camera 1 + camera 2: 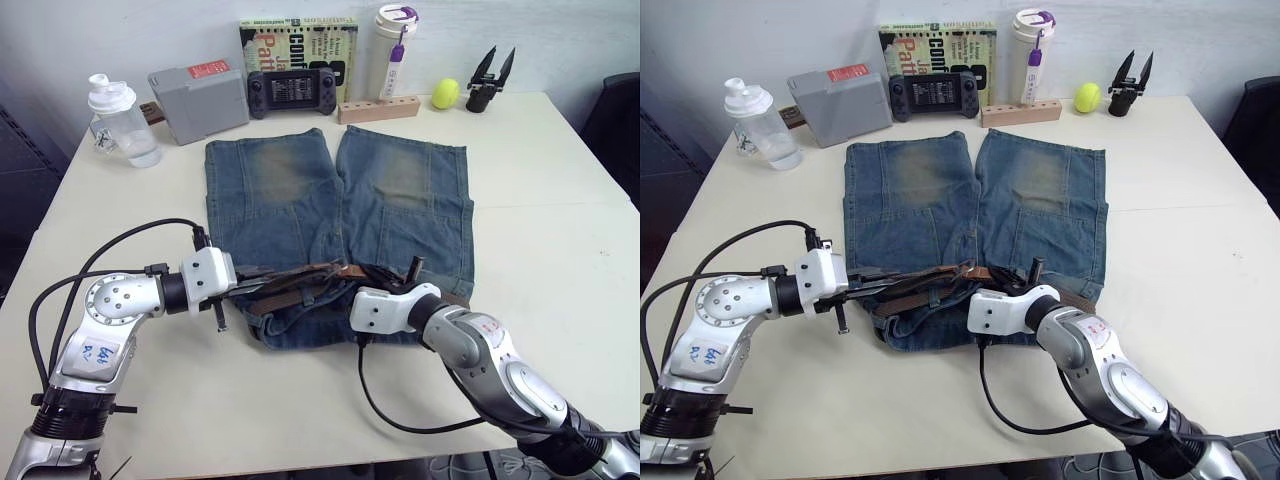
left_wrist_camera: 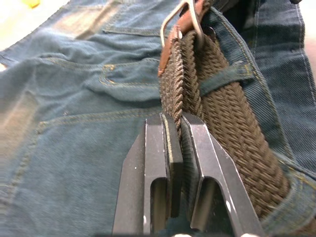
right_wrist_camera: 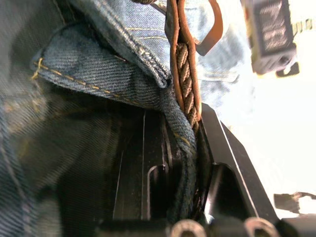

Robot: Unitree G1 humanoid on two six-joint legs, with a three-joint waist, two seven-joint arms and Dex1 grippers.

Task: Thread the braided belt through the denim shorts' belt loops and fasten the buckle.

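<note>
The denim shorts [image 1: 335, 200] lie flat on the table, legs pointing away, waistband nearest me. The braided belt [image 1: 300, 280] runs along the waistband, and in the left wrist view it passes under a belt loop [image 2: 224, 79] with the silver buckle [image 2: 180, 19] at its end. My left gripper [image 1: 262, 286] reaches in from the waistband's left end and is shut on the belt's edge [image 2: 174, 98]. My right gripper [image 1: 385, 282] sits at the middle of the waistband. It is shut on a fold of denim [image 3: 180, 143], with the belt [image 3: 185, 74] pinched alongside it.
Along the table's far edge stand a shaker bottle [image 1: 120, 120], grey box [image 1: 198, 100], game controller [image 1: 292, 92], book [image 1: 298, 45], white tumbler [image 1: 393, 50], wooden block [image 1: 378, 108], yellow ball [image 1: 446, 93] and a black spare gripper [image 1: 490, 80]. Bare table [image 1: 560, 230] lies on both sides of the shorts.
</note>
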